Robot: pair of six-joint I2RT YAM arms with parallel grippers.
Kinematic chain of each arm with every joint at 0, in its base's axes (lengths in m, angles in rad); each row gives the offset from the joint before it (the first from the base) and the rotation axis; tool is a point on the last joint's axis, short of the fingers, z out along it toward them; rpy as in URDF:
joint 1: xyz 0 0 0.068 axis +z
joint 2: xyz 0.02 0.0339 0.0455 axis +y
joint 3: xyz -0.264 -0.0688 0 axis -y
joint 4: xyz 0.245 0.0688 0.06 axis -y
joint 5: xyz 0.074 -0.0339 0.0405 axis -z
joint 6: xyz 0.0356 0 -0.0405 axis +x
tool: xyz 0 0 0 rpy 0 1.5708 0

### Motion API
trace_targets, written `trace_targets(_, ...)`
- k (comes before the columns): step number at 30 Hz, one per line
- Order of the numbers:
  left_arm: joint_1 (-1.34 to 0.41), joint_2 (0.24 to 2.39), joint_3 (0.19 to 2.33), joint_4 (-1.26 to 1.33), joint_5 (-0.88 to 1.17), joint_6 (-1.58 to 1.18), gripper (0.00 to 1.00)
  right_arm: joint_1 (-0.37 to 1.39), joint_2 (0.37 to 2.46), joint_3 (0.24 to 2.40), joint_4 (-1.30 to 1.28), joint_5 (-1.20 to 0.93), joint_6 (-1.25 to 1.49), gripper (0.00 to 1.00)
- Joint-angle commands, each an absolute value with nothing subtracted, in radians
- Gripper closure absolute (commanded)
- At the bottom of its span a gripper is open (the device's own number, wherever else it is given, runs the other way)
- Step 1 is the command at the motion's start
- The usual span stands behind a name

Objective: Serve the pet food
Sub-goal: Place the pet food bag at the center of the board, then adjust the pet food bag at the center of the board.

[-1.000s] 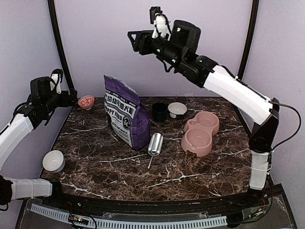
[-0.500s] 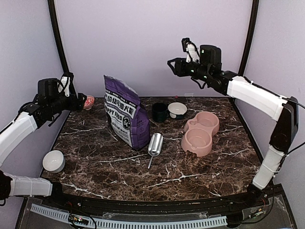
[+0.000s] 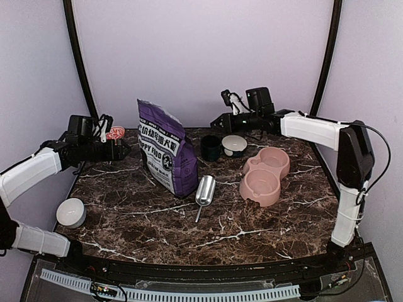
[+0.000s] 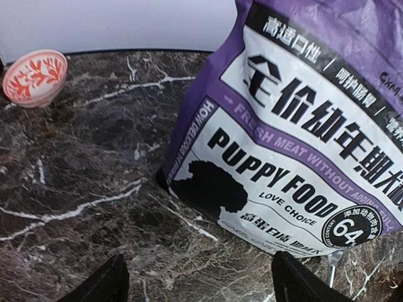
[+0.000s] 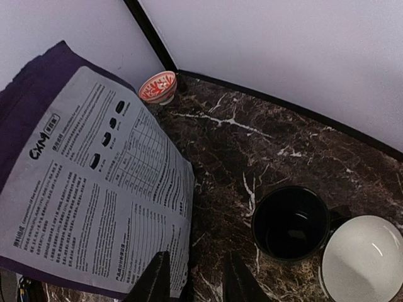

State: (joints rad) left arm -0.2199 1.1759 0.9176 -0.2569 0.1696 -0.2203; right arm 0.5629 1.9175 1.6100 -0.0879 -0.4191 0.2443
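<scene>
A purple-and-grey printed bag [image 3: 165, 148] of puppy food stands upright at about 11 o'clock on the dark, white-veined marble desk [image 3: 252, 226]. The pet food itself shows in no view and is probably inside that bag.

The left fingers [image 4: 101, 286] hover at the bag's 9 o'clock side. They are spread wide and released, with only bare desk between them. The right fingers [image 5: 157, 280] hang above the desk's far edge at 12 o'clock, aimed toward the bag's back panel. They are drawn close together with a narrow gap and grasp nothing.

A silver metal scoop [image 3: 204, 192] lies near the centre of the desk, just beside the bag's base, with its handle pointing to 6 o'clock. A black mug [image 3: 211, 148] sits at 12 o'clock, and a round white bowl [image 3: 234, 145] is beside it at 1 o'clock. A pink double bowl [image 3: 266, 176] sits at 3 o'clock with both wells bare.

A small red-patterned white bowl [image 3: 115, 133] sits in the far corner at 10 o'clock, behind the left arm. A second plain white bowl [image 3: 70, 212] sits at the desk's edge at 8 o'clock.
</scene>
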Motion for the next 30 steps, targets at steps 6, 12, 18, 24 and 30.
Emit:
trace_targets(6,-0.237,1.314,0.858,-0.124,0.329,-0.387,0.21,0.634,2.056,1.668,-0.155,-0.502,0.238,0.77)
trace_targets(12,-0.238,1.407,0.870,-0.077,0.380,-0.420,0.22,0.701,2.108,1.682,-0.170,-0.494,0.240,0.79)
trace_targets(18,-0.239,1.464,0.863,-0.001,0.411,-0.467,0.26,0.751,2.125,1.688,-0.180,-0.518,0.237,0.80)
trace_targets(24,-0.239,1.486,0.882,-0.016,0.391,-0.451,0.29,0.795,2.143,1.701,-0.158,-0.591,0.275,0.80)
trace_targets(30,-0.239,1.493,0.894,-0.023,0.374,-0.433,0.30,0.837,2.157,1.701,-0.099,-0.623,0.341,0.80)
